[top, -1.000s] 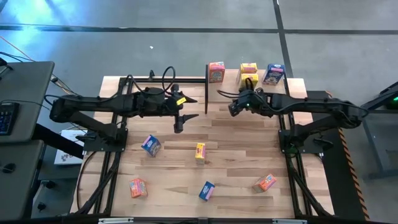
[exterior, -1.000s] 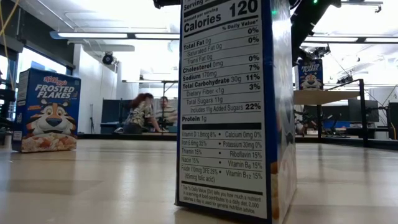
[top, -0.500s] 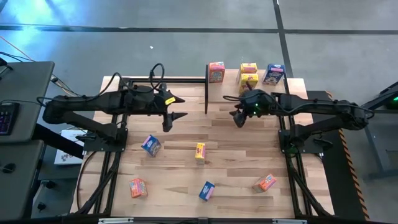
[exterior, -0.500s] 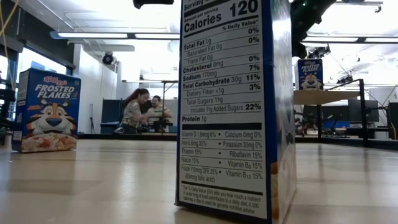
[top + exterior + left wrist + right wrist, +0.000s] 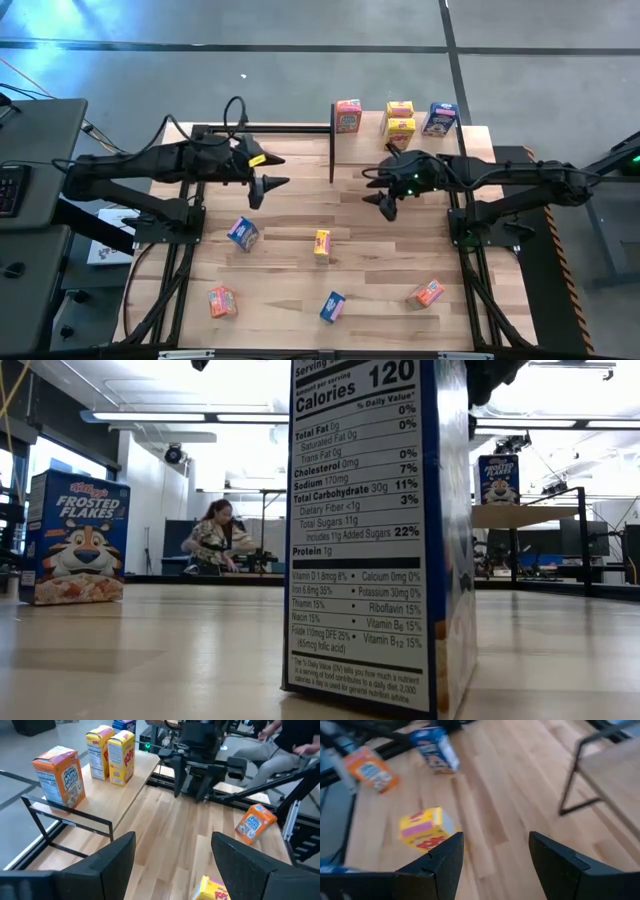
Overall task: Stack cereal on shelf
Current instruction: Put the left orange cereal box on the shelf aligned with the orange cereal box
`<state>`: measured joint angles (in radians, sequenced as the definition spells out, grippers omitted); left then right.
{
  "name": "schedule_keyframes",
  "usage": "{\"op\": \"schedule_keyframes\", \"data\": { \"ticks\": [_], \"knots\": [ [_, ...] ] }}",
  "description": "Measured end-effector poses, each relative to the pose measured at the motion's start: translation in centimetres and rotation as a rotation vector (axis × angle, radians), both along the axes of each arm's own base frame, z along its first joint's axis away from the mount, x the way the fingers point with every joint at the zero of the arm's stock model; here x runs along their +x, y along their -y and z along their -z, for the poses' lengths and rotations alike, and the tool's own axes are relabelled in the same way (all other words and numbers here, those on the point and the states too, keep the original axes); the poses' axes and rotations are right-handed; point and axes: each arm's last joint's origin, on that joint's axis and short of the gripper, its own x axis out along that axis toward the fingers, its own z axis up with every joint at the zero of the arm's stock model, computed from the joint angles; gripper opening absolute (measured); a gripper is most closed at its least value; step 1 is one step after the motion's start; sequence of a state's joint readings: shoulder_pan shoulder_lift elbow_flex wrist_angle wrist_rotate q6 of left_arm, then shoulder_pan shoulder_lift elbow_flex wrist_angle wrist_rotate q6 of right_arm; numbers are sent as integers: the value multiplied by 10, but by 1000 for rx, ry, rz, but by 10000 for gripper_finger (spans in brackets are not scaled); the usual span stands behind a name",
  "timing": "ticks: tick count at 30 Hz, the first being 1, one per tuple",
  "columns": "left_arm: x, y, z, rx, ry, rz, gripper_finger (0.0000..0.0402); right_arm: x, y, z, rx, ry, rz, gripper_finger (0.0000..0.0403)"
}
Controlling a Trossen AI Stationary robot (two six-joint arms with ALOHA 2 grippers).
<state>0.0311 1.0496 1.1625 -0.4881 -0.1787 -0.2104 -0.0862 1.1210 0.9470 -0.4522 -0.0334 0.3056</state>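
The yellow cereal box (image 5: pixel 321 244) is mid-table (image 5: pixel 380 250), between both arms. The right hand (image 5: pixel 385 208), spread and empty, hovers nearest, shelf-side; the left hand (image 5: pixel 262 188) waits spread.

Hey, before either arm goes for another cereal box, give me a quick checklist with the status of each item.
1. Left gripper empty and open: ok, nothing between its fingers.
2. Right gripper empty and open: ok, its fingers stand apart with nothing between them.
3. Room left on the shelf: ok, four boxes stand along its far edge and the near part is bare.
4. Boxes to fetch from the table: ok, five lie loose there, among them the yellow box near the middle.
5. Yellow box upright for an easy grip: cannot tell.
6. Arms apart from each other: ok, both hover over the table's far half with a clear gap between them.
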Motion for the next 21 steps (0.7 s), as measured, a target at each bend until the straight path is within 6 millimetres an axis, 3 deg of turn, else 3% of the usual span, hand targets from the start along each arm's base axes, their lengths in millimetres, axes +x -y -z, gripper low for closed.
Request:
{"op": "schedule_keyframes", "data": {
  "ticks": [9,21],
  "knots": [
    [-21,1,-7,-47,15,-15,252,4,-10,-6,63,82,-159,217],
    [-38,7,-21,-124,-37,-3,252,7,-10,-12,56,144,-169,217]
  ]
}}
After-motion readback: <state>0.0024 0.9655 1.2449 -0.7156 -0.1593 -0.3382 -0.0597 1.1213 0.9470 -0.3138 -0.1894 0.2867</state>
